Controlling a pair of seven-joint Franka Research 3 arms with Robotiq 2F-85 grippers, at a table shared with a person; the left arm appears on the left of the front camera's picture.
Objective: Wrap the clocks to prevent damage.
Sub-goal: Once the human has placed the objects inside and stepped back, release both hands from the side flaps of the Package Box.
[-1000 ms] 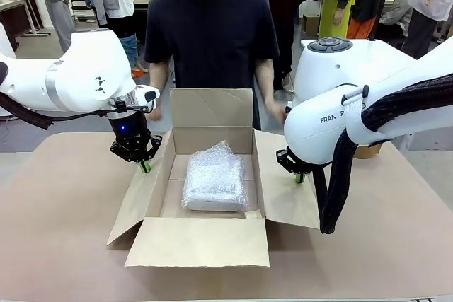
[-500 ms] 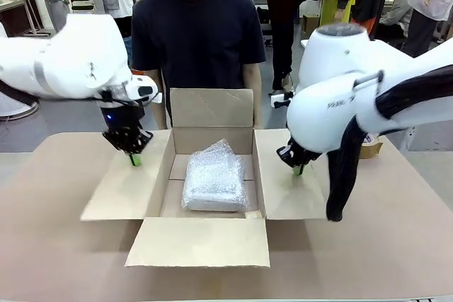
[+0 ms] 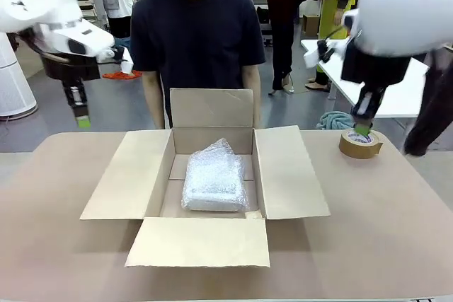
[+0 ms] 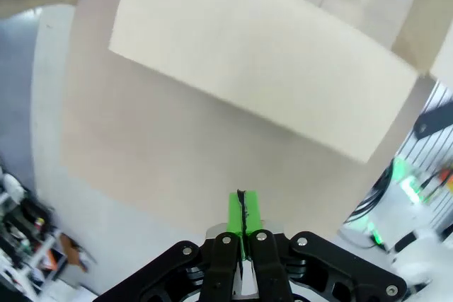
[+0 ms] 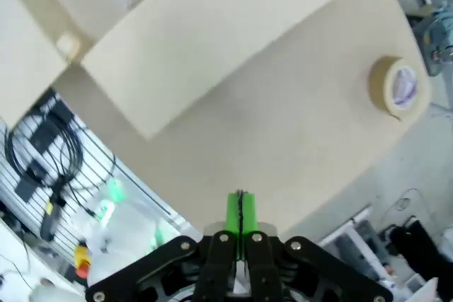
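An open cardboard box (image 3: 212,114) stands mid-table with its four flaps spread out. A bubble-wrapped bundle (image 3: 214,177) lies on its floor; the clocks are hidden from sight. My left gripper (image 3: 83,121) hangs shut and empty in the air, left of the box and above the table's far left edge. In its wrist view the green fingertips (image 4: 243,216) press together over bare table beside a box flap (image 4: 262,68). My right gripper (image 3: 363,129) is shut and empty too, raised high over bare table, with a tape roll (image 3: 360,144) off to the side. A person's dark shirt (image 3: 198,33) is right behind the box.
The brown tape roll (image 5: 398,88) sits on the table right of the box, near the far edge. The right flap (image 5: 212,33) lies flat toward it. Other people and a white table (image 3: 396,97) are farther back.
Both arms have risen and swung outward, away from the side flaps they were pressing. The left flap now lies flat. The person has dropped both hands to the sides.
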